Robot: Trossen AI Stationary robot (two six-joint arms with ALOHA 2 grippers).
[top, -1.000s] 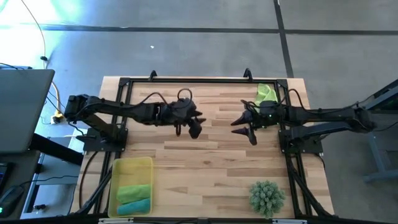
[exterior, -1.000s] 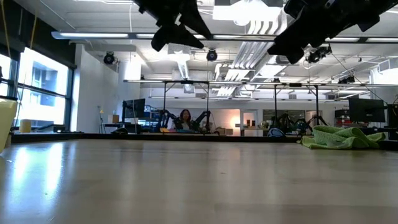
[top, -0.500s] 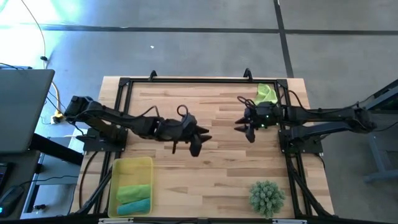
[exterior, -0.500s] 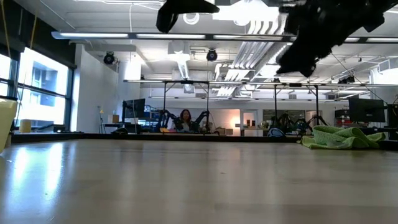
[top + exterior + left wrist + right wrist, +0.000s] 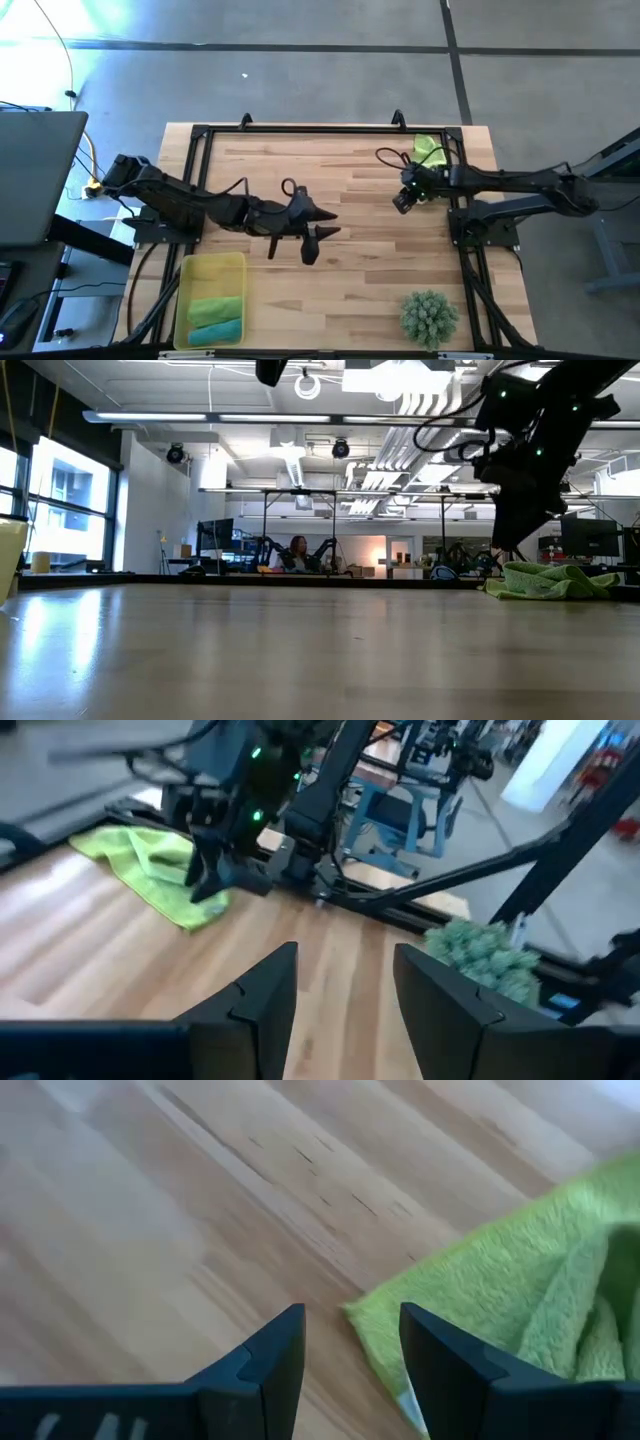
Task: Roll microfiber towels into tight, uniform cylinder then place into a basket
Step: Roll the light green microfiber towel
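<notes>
The right gripper hangs above the table near its far right corner, fingers apart with nothing between them. The loose towel lies just beyond it, against the far right edge. The left gripper hovers mid-table, well to the right gripper's left and nearer the front, also parted and empty. The basket sits to its front-left at the table's near left corner, two rolled towels inside. The plant stands at the near right corner, to the left gripper's front-right.
</notes>
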